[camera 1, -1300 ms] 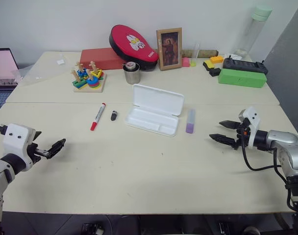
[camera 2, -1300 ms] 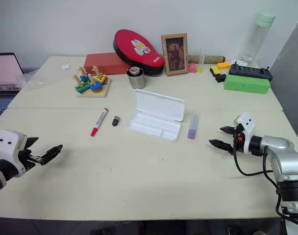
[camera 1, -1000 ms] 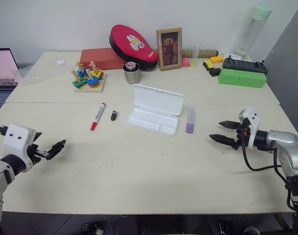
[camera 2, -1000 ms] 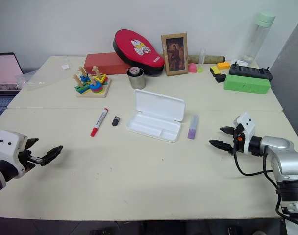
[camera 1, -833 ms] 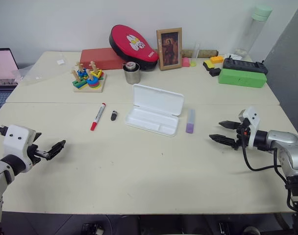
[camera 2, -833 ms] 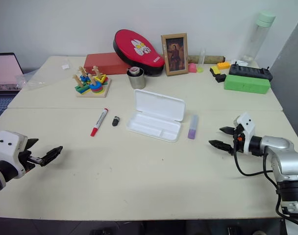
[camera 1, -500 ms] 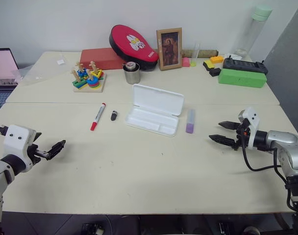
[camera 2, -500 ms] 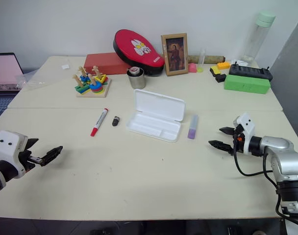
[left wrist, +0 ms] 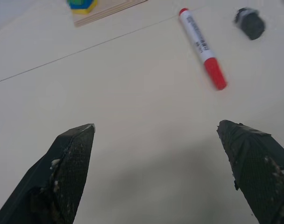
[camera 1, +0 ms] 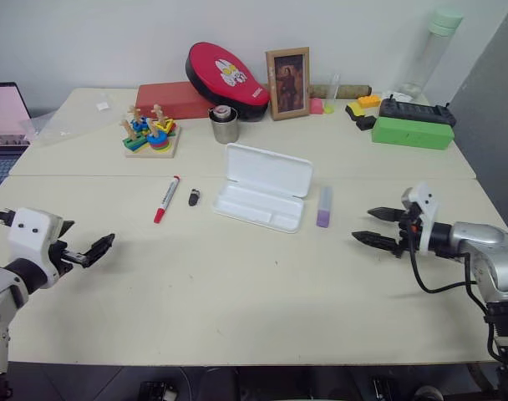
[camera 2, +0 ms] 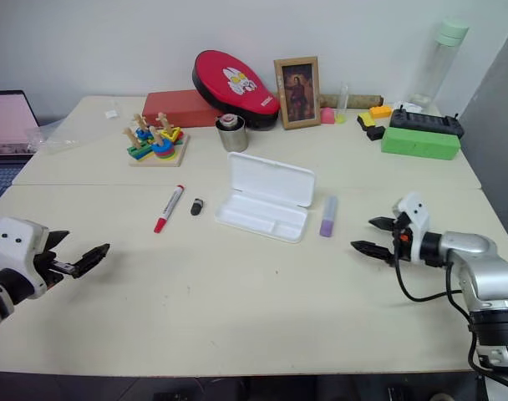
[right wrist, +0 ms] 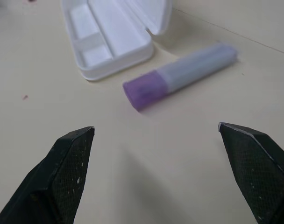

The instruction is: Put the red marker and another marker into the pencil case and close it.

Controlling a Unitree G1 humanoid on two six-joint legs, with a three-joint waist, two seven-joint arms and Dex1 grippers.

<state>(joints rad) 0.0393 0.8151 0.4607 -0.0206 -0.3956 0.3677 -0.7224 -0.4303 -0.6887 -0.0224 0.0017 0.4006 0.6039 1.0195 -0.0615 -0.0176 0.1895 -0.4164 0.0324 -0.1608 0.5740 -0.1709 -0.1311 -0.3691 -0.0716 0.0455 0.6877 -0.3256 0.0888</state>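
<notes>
- I saw the pencil case (camera 1: 263, 186) lying open at the frame's centre.
- The red marker (camera 1: 166, 198) lay left of it, the lilac marker (camera 1: 324, 205) just right.
- My left hand (camera 1: 91, 250) and right hand (camera 1: 377, 227) gaped wide, both empty, above the worktop (camera 1: 237, 284).

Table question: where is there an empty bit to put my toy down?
The near half of the table is bare, between the left end effector and right end effector, in front of the pencil case. The far edge is crowded: stacking toy, metal cup, picture frame, green box.
</notes>
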